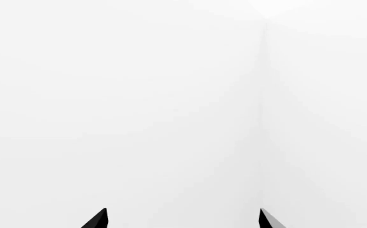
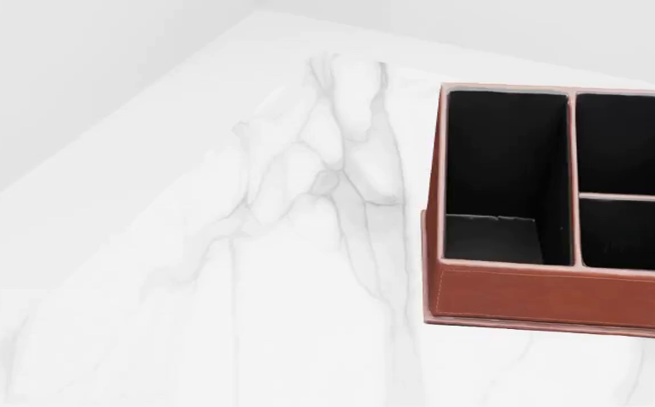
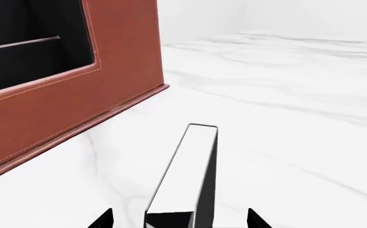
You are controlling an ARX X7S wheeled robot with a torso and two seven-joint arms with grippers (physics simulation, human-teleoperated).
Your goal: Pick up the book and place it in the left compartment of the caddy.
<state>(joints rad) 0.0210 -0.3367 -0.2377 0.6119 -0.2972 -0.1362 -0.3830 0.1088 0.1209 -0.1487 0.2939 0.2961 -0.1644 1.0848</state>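
Between the right gripper's spread tips we find the book, on edge, long axis running away from the wrist along the caddy's wall; whether it is pinched or merely straddled we cannot tell. We judge the placing outstanding: the left compartment looks empty. Left gripper spread, holding nothing.

One caddy with three visible compartments is counted, one book between the right jaws, and one marble bench.
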